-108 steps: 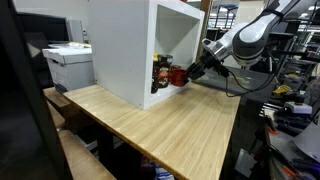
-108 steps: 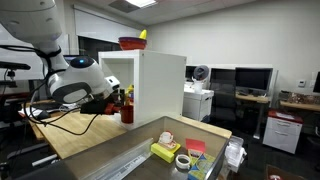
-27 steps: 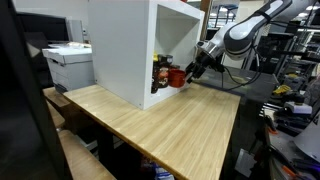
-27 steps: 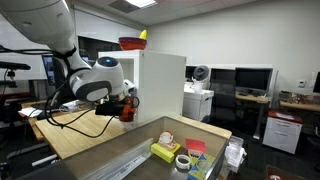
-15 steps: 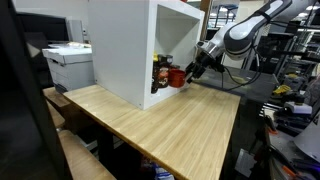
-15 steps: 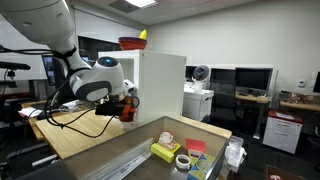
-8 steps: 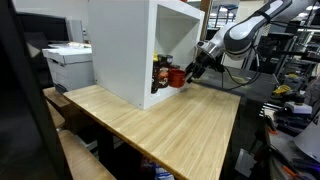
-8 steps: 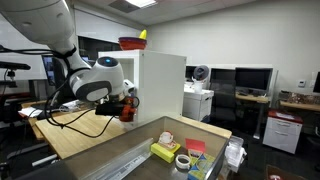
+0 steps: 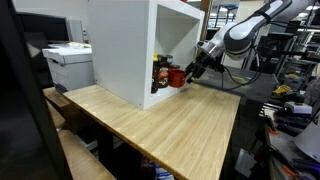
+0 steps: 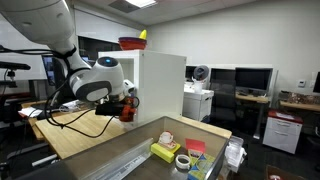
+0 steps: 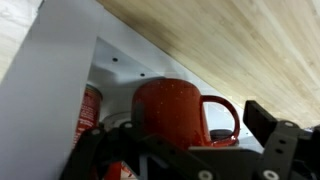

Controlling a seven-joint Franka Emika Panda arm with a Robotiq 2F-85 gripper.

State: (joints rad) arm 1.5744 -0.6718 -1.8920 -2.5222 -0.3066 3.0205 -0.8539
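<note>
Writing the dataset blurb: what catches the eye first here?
A red mug at the mouth of a big white open-fronted cabinet on the wooden table, with the open gripper right by it. A red bowl sits atop the cabinet.

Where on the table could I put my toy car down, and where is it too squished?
The wooden table is bare from the white cabinet out to its near edge, so there is lots of room there. It is squished at the cabinet's opening, where the red mug, a red can next to it and the open gripper crowd together.
</note>
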